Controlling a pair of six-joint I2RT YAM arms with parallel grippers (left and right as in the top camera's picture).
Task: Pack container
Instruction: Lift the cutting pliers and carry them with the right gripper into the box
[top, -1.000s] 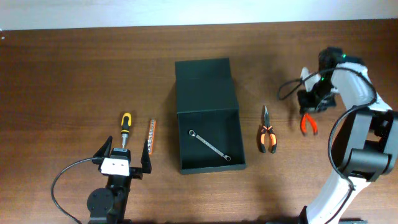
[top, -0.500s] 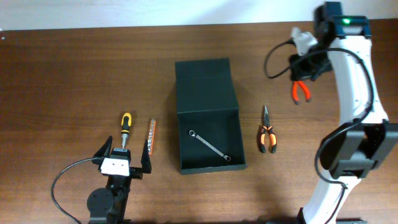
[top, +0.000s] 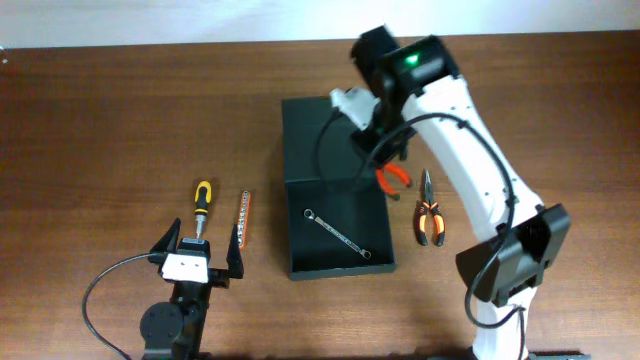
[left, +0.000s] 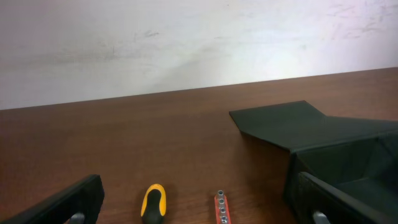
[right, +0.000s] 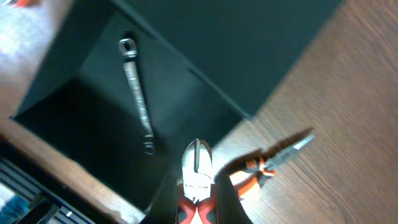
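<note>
Since swinging in from 2 o'clock, the right gripper (right: 198, 200), clamped on orange-handled steel pliers (right: 197, 165), hangs above the 3 o'clock wall of the dark green-black matte rectangular container (top: 345, 200), poised for release.

We count two pairs of pliers, the orange-handled pliers (top: 393, 177) and the orange-and-black pliers (top: 430, 212). Of the other kinds we find only one each: one container (top: 330, 130), one wrench (top: 337, 233), one yellow-and-black screwdriver (top: 201, 205) and one orange bit strip (top: 245, 218).
</note>
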